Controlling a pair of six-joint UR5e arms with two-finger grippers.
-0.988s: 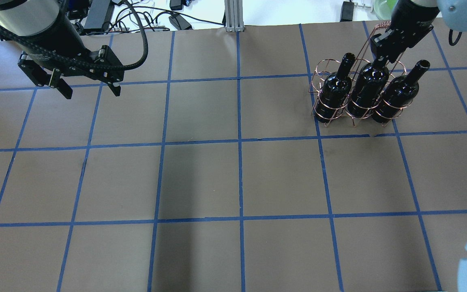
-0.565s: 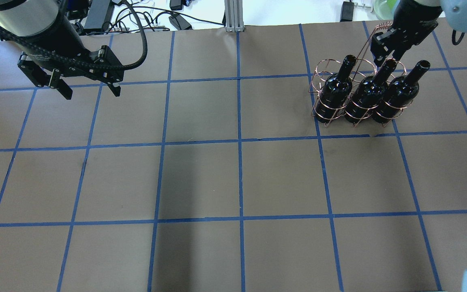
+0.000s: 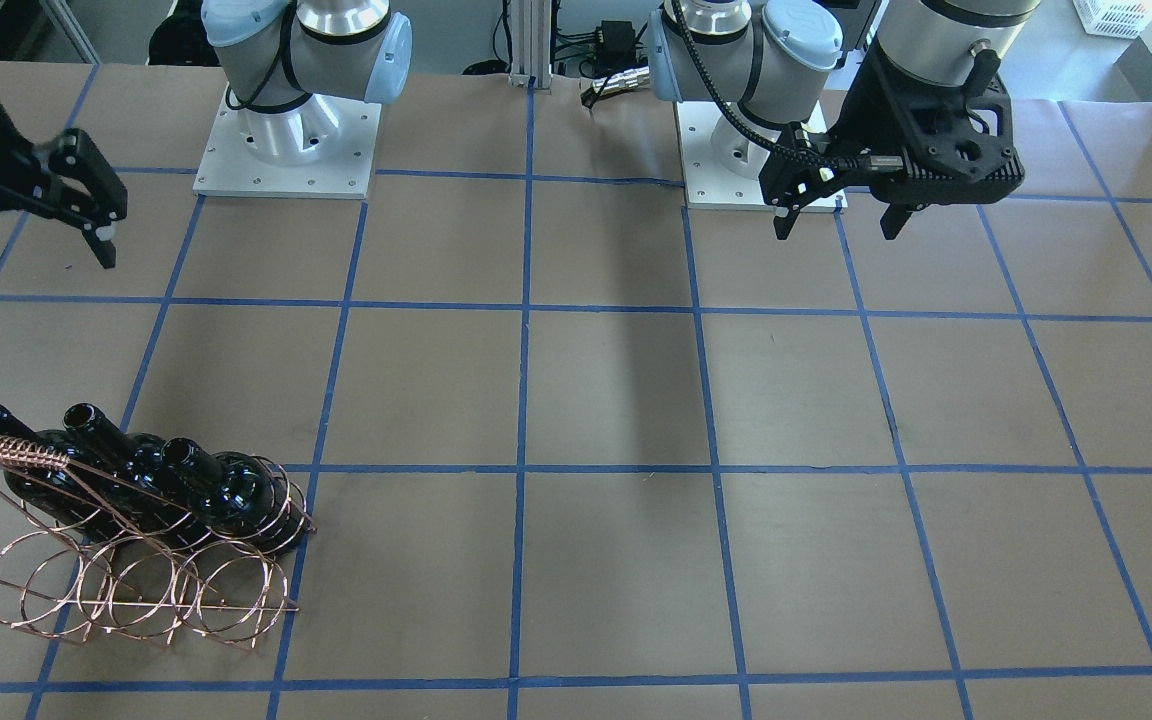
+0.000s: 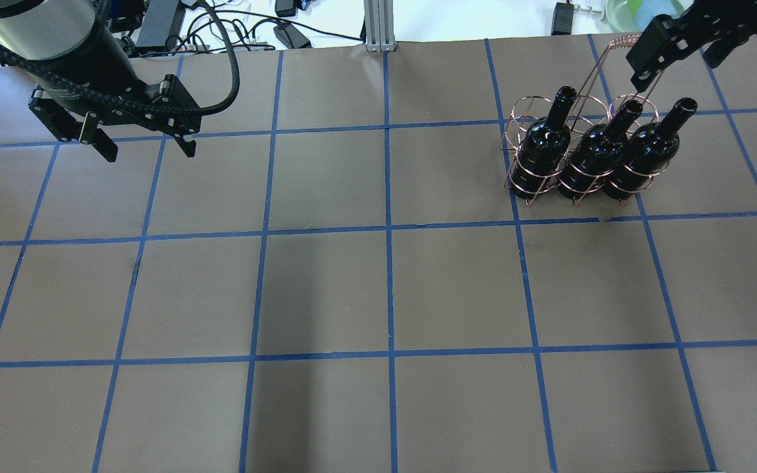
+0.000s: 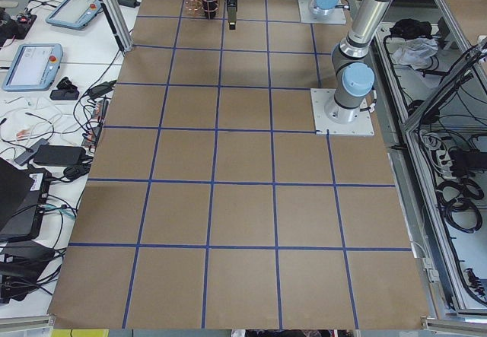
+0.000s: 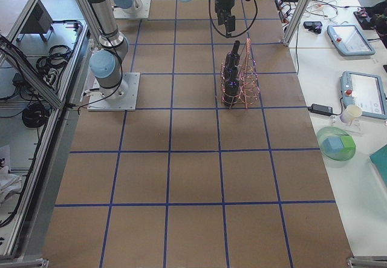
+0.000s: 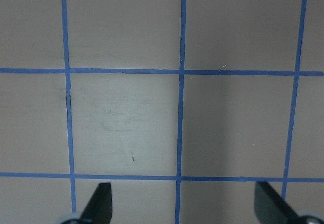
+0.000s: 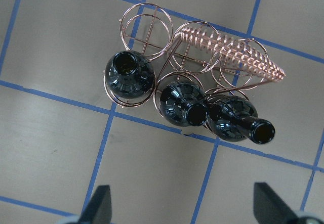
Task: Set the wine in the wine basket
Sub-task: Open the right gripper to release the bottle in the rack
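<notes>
Black and glossy, the wine is standing upright in the middle ring of the basket, neck up and mouth open, in the row of rings lying nearer the robot. The left bottle and the right bottle are flanking it in the same row. Their bodies are sitting just beside the wine's, so close that I cannot tell whether glass is touching glass. The basket's coiled handle is rising over the other row of rings, on the side away from the robot. Basket and bottles are sitting near the far right corner of the surface, a brown sheet that blue tape lines are dividing into squares.

The right gripper is hovering above the basket, its wrist camera looking down onto the three bottle mouths. Its jaws are spread wide, gripping nothing and staying clear of the wine's neck. The left gripper is hanging high over the left side of the surface, well apart from the basket. Its jaws are likewise spread and holding nothing, with only taped squares showing beneath them in the left wrist view.
</notes>
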